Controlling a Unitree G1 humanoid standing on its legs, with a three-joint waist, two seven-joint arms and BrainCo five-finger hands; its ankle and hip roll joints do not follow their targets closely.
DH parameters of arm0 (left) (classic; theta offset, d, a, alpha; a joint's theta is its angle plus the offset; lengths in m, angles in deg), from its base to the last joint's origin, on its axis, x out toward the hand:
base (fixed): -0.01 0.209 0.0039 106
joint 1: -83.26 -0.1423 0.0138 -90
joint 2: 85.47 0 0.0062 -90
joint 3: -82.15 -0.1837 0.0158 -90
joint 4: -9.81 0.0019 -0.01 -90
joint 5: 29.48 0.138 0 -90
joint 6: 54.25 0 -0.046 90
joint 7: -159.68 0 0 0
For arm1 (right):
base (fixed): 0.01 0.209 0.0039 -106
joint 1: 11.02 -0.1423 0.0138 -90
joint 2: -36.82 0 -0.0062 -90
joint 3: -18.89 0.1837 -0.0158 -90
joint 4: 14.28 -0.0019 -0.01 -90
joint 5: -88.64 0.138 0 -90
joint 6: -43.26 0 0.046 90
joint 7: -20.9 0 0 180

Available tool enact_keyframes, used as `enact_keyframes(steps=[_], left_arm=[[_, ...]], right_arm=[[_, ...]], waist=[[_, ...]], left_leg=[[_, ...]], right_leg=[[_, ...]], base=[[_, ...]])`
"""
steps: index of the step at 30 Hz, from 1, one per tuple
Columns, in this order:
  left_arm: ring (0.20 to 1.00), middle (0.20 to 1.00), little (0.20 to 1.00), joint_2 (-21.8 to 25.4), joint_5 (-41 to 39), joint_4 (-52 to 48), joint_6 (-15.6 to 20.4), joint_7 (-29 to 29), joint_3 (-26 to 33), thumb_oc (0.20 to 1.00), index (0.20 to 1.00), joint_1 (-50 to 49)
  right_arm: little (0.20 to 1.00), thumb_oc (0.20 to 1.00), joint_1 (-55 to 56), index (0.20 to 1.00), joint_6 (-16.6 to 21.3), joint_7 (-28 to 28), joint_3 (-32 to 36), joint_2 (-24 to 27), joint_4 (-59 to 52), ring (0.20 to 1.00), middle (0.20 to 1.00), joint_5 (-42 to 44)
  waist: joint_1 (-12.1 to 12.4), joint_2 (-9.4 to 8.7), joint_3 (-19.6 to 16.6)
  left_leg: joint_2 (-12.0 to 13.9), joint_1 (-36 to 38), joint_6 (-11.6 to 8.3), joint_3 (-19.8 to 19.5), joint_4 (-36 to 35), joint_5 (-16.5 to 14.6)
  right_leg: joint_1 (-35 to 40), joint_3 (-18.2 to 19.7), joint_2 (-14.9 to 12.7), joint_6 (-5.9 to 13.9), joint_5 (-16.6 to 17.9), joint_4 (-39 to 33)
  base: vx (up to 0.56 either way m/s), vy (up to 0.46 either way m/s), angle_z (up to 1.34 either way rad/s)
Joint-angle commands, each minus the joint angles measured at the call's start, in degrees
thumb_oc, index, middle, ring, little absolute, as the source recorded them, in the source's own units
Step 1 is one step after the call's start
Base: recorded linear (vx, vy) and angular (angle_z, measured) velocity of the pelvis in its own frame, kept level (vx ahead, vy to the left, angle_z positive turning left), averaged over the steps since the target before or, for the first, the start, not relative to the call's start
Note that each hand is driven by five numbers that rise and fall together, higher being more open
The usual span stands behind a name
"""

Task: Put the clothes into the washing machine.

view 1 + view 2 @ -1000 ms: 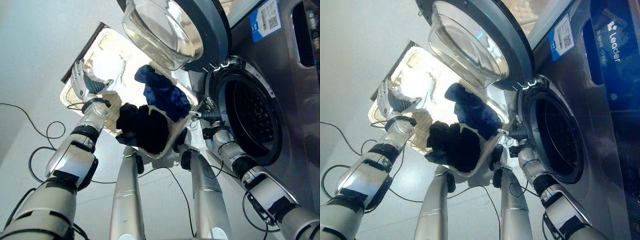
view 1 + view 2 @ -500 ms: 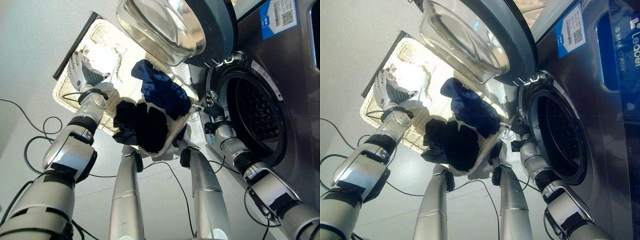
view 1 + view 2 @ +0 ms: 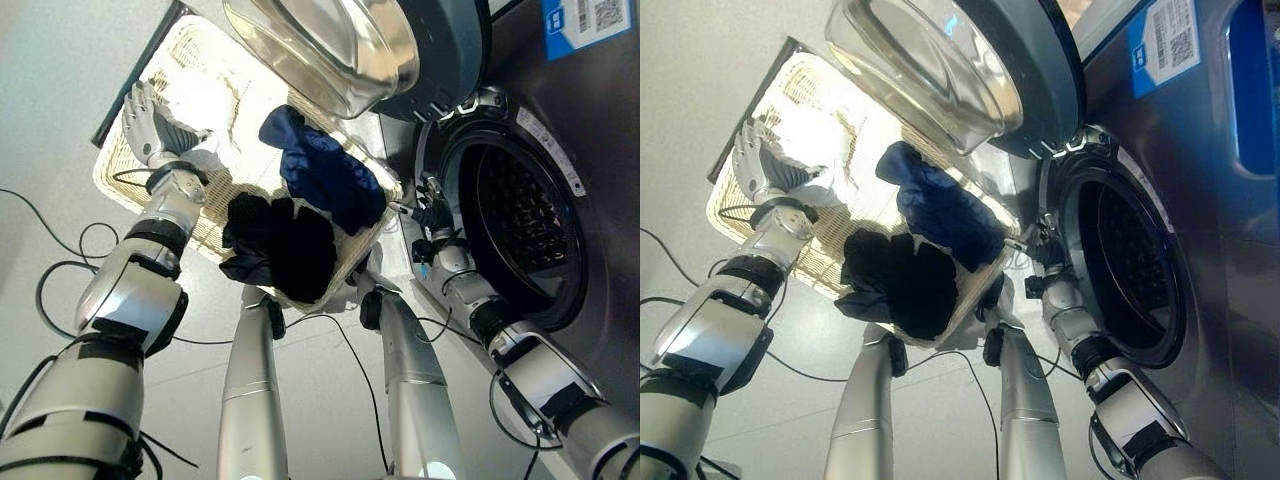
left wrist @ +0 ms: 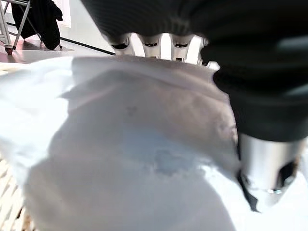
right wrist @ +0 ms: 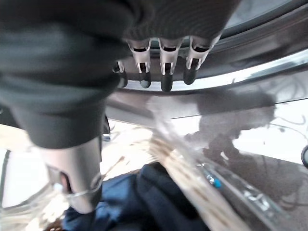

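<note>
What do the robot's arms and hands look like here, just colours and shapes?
Both arms are silver-grey, rounded segments with black bands at the joints. The left hand and right hand each have a dark ribbed cover over the wrist and the back of the hand, and silver fingers, the right hand's ending in dark tips, with a separate silver thumb.

The basket [image 3: 120,190] sits left of the washing machine [image 3: 560,290], below its open door [image 3: 400,60]. Three garments lie in it: one [image 3: 200,110] at the far left, one [image 3: 325,180] nearest the drum, one [image 3: 280,245] nearest the robot

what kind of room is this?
Probably a laundry area: a front-loading washing machine with its door open, and a wicker basket of clothes: white cloth, blue garment, black garment.
</note>
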Motion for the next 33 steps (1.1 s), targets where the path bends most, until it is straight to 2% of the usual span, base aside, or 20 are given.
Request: enact_keyframes(steps=[1, 2, 8, 9, 11, 17, 28, 33], left_arm=[[1.000, 1.000, 1.000, -4.3, -0.3, 3.5, -1.3, -8.9, -1.2, 1.000, 1.000, -1.8], [1.000, 1.000, 1.000, -4.4, -0.4, 3.5, -1.2, -8.6, -1.1, 1.000, 1.000, -1.9], [1.000, 1.000, 1.000, -5.6, -0.4, 3.9, 2.8, 2.5, 1.8, 1.000, 1.000, -4.3], [1.000, 1.000, 1.000, -5.6, -0.4, 3.9, 2.8, 2.5, 1.8, 1.000, 1.000, -4.3], [1.000, 1.000, 1.000, -6.1, 2.3, 3.0, 5.0, 8.5, 3.1, 1.000, 1.000, -5.7], [1.000, 1.000, 1.000, -8.4, 6.1, 0.6, 7.2, 14.8, 4.7, 1.000, 1.000, -9.8], [1.000, 1.000, 1.000, -9.7, 8.9, -0.4, 10.5, 14.9, 4.3, 1.000, 1.000, -11.2], [1.000, 1.000, 1.000, -9.3, 9.3, -1.9, 10.7, 15.2, 3.9, 1.000, 1.000, -11.4]], right_arm=[[1.000, 1.000, 1.3, 1.000, 2.8, 0.3, 0.9, 0.2, -1.8, 1.000, 1.000, 2.3], [1.000, 1.000, 1.3, 1.000, 2.9, 0.2, 0.9, 0.2, -1.7, 1.000, 1.000, 2.3], [1.000, 1.000, 2.6, 1.000, 4.1, 0.2, 0.6, -1.5, -0.7, 1.000, 1.000, 2.3], [1.000, 1.000, 2.6, 1.000, 4.1, 0.2, 0.6, -1.5, -0.7, 1.000, 1.000, 2.3], [1.000, 1.000, 3.5, 1.000, 4.1, 0.4, 0.6, -2.0, -1.2, 1.000, 1.000, 2.3], [1.000, 1.000, 5.5, 1.000, 4.3, 0.9, 1.0, -3.8, -1.6, 1.000, 1.000, 2.4], [1.000, 1.000, 6.1, 1.000, 3.1, 0.1, 1.2, -4.3, -1.5, 1.000, 1.000, 2.8], [1.000, 1.000, 6.7, 1.000, 3.1, 0.4, 1.3, -4.0, -2.2, 1.000, 1.000, 2.4]], waist=[[-0.1, -1.39, -1.4], [-0.1, -1.40, -1.4], [0.6, -1.48, -1.4], [0.6, -1.48, -1.4], [1.0, -1.41, -1.4], [1.9, -1.04, -1.4], [2.0, -0.66, -1.4], [2.0, -0.28, -1.4]], left_leg=[[-1.7, -0.1, -3.37, 4.0, -1.9, 0.2], [-1.7, 0.0, -3.37, 4.0, -1.9, 0.2], [-2.0, 2.1, -3.29, 3.9, -2.7, 0.3], [-2.0, 2.1, -3.29, 3.9, -2.7, 0.3], [-2.3, 2.9, -3.34, 3.7, -2.9, 0.1], [-2.9, 4.5, -3.07, 3.2, -3.2, -0.4], [-3.3, 6.8, -2.79, 3.2, -3.8, -0.6], [-3.4, 7.1, -2.84, 3.3, -3.9, -0.6]], right_leg=[[0.1, 1.4, 1.7, 7.26, 5.9, -5.1], [0.1, 1.4, 1.8, 7.26, 5.9, -5.1], [2.2, 0.6, 1.6, 7.34, 5.8, -5.6], [2.2, 0.6, 1.6, 7.34, 5.8, -5.6], [3.0, 0.1, 1.4, 7.36, 5.6, -5.5], [4.3, -0.8, 0.6, 7.52, 5.5, -5.1], [6.0, -0.9, 0.4, 7.57, 5.5, -5.0], [6.1, -0.8, 0.4, 7.63, 5.4, -4.9]], base=[[0.00, 0.000, 0.00], [0.00, -0.033, 0.00], [0.00, 0.000, 0.00], [0.01, -0.037, 0.01], [0.01, -0.043, 0.02], [0.01, -0.053, 0.05], [0.01, -0.016, 0.04], [0.00, 0.000, 0.00]])
